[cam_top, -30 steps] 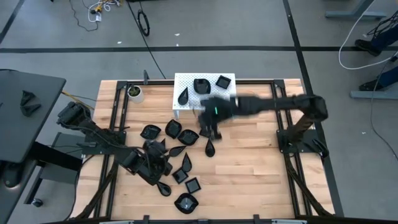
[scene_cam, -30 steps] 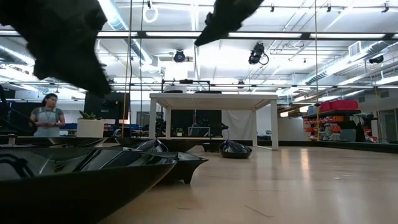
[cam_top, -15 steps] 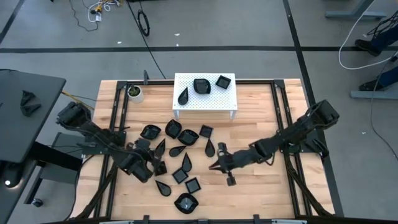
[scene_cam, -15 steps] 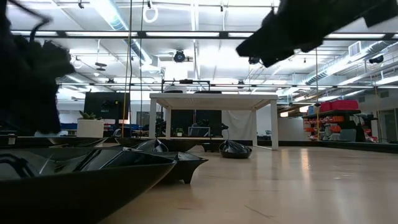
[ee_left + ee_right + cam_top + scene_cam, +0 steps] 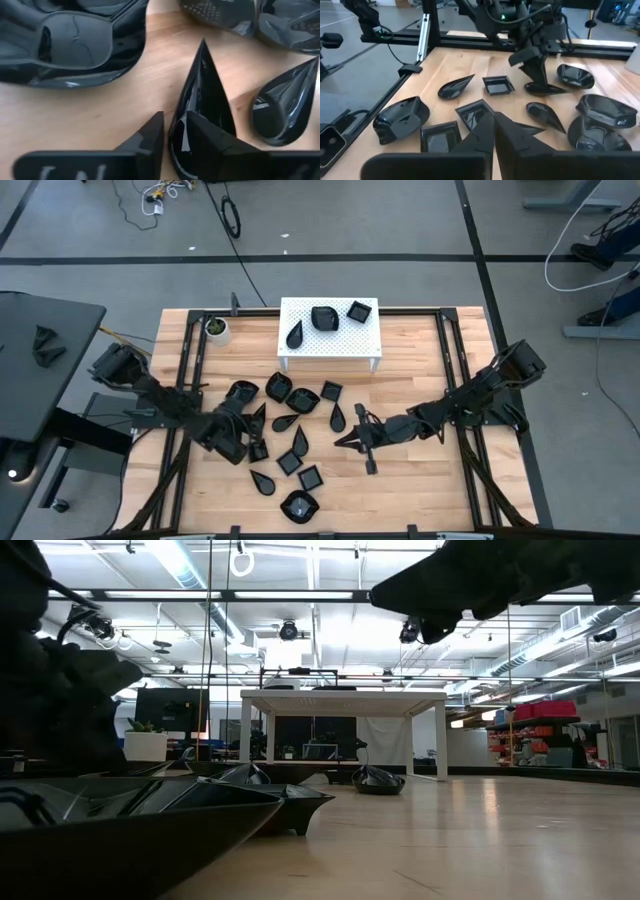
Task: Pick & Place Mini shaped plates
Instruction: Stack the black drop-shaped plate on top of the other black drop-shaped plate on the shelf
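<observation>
where left gripper (image 5: 256, 442) pinches teardrop plate (image 5: 202, 107), rim hidden

Glossy black mini plates (image 5: 290, 423) — scattered mid-table; three on stand (image 5: 329, 352)

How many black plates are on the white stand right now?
3, all on the white stand: a teardrop plate on its left side, a rounded plate in the middle, a square plate toward the right.
</observation>
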Robot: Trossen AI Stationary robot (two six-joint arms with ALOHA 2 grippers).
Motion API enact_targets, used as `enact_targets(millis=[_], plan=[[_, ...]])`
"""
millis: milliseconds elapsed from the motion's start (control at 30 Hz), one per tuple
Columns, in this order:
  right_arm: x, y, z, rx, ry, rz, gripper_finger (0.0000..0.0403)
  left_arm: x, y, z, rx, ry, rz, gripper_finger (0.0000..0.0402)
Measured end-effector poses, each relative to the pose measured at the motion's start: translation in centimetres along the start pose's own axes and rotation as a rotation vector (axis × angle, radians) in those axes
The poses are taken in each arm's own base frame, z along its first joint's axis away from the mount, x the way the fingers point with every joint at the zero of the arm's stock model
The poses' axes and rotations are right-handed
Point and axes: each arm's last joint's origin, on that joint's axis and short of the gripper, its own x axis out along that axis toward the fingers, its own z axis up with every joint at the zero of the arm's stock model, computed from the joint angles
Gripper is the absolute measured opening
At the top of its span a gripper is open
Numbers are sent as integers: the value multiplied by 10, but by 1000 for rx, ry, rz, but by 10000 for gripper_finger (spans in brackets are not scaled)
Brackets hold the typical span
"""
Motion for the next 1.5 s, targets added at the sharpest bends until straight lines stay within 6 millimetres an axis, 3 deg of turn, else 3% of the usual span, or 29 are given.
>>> enact_targets(millis=[167, 300, 433, 533, 700, 800, 900, 1033, 1200, 1367, 1500], plan=[[0, 0, 0, -3, 1, -9, 18, 0, -1, 0, 50, -7, -9, 17], [0, 0, 0, -3, 1, -9, 18, -2, -7, 1, 69, -31, -21, 9], [0, 0, 0, -3, 1, -9, 18, -11, -26, 6, 112, -12, -27, 6], [0, 0, 0, -2, 1, -9, 18, -23, -52, 17, 145, 15, -33, 6], [0, 0, 1, 0, -6, -9, 18, -47, -109, 56, 254, -1, -90, 8], [0, 0, 1, 1, -9, -8, 18, -53, -136, 94, 359, -46, -118, 4], [0, 0, 1, 2, -9, -8, 18, -48, -150, 139, 449, -113, -91, 6], [0, 0, 1, 16, -10, -8, 18, -26, -144, 198, 490, -130, -17, 5], [0, 0, 1, 29, -10, -7, 18, 3, -113, 253, 407, -124, 96, 9], [0, 0, 1, 29, -10, -7, 18, 16, -94, 281, 309, -101, 80, 17], [0, 0, 1, 30, -14, -7, 18, 25, -91, 285, 292, -85, 80, 19]])
